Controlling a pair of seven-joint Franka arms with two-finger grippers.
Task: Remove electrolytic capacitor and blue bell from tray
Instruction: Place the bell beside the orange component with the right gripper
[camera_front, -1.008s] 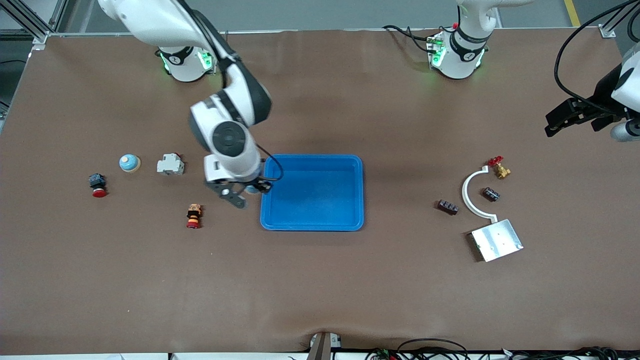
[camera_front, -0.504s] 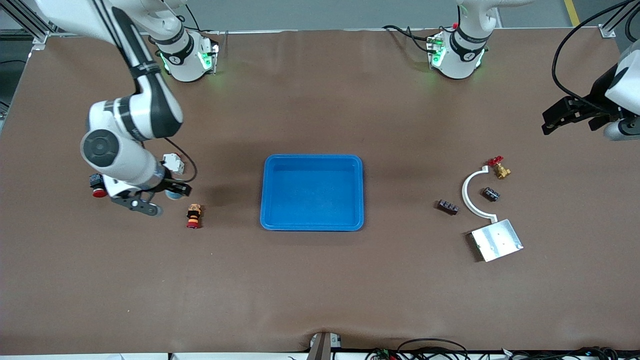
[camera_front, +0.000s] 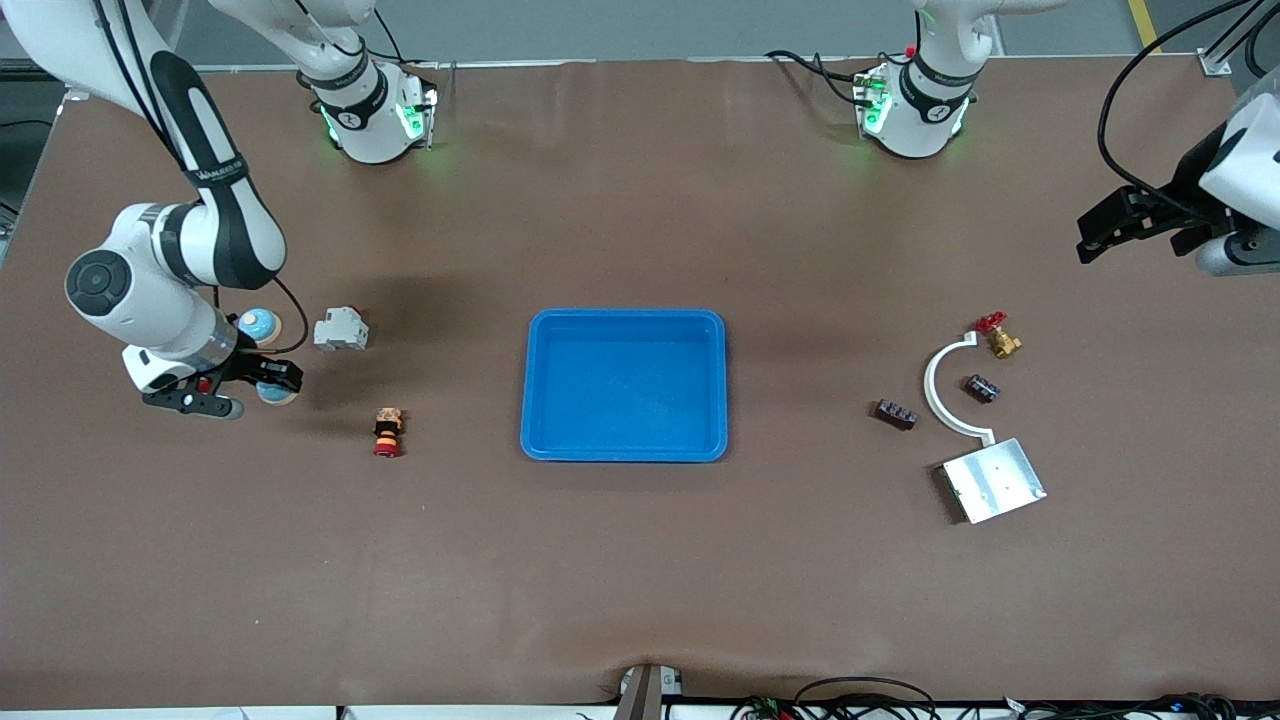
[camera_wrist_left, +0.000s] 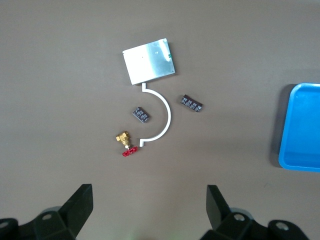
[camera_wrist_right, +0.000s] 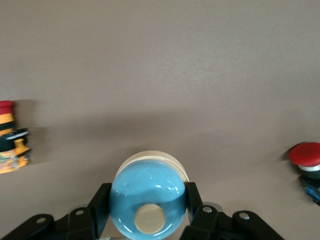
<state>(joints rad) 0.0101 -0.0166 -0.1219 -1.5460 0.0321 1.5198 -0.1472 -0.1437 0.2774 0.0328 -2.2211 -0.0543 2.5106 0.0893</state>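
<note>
My right gripper (camera_front: 268, 386) is shut on a blue domed bell (camera_wrist_right: 149, 197) with a cream button and a cream base. It hangs low over the table at the right arm's end. Its fingers (camera_wrist_right: 103, 200) press the dome from both sides. A second blue bell (camera_front: 258, 323) stands on the table close by. My left gripper (camera_front: 1090, 235) hangs open and empty in the air over the left arm's end of the table; its fingers (camera_wrist_left: 82, 197) stand wide apart. I cannot tell which of the small parts is the capacitor.
A blue tray (camera_front: 625, 452) lies mid-table. Near the right gripper are a white breaker (camera_front: 340, 330), an orange-and-red button stack (camera_front: 387, 432) and a red push button (camera_wrist_right: 306, 155). At the left arm's end lie a brass valve (camera_wrist_left: 126, 144), a white arc (camera_wrist_left: 162, 117), a silver plate (camera_wrist_left: 149, 60) and two dark blocks (camera_wrist_left: 192, 104).
The right gripper has swung from the tray's edge toward the right arm's end of the table, with the blue bell in it. The left gripper has drifted slightly.
</note>
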